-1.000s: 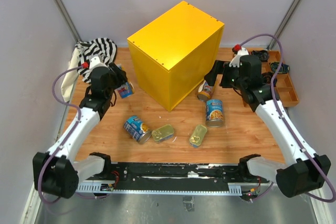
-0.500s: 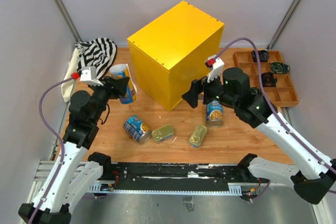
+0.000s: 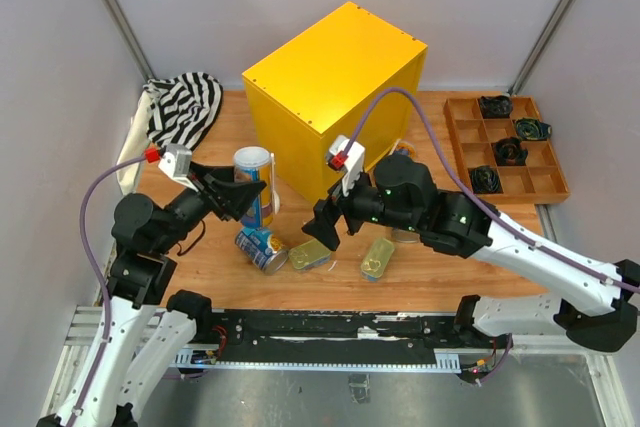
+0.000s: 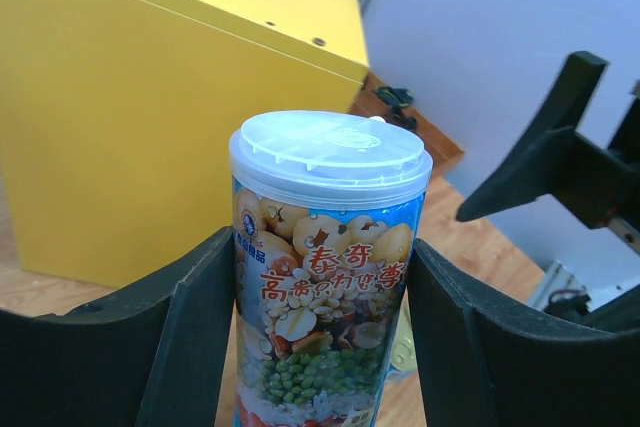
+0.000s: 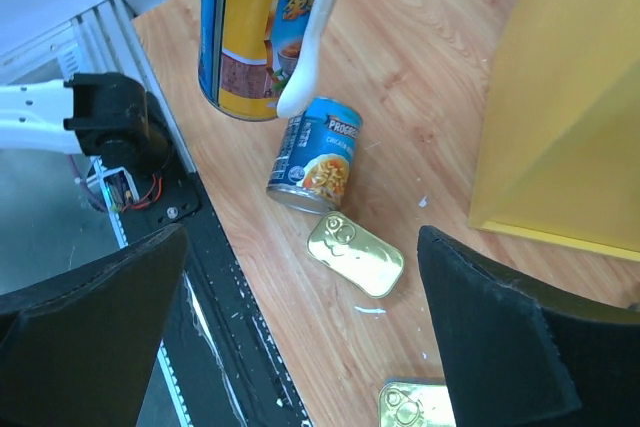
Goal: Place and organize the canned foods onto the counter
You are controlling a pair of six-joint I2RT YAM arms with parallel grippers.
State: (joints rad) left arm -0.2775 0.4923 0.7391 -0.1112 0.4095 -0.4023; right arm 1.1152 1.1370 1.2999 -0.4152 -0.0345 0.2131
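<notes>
— Wooden surface (image 3: 450, 267) first: what changed?
— Left claw (image 4: 322, 297), clenched on the tall white-lidded can (image 4: 325, 247), has raised it upright beside the yellow box (image 3: 320, 77). Right claw (image 5: 302, 247), spread and empty, swung over a golden tin (image 5: 355, 255).
— So a handover to the right claw looks close.

Bright, even, diffuse light; shadows faint. Top view sharp. Wrist views: tool fingers (image 4: 190, 347) dark, slightly blurred in lower corners.

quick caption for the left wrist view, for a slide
Left gripper holds a tall white-lidded can upright in front of the yellow box.
</notes>
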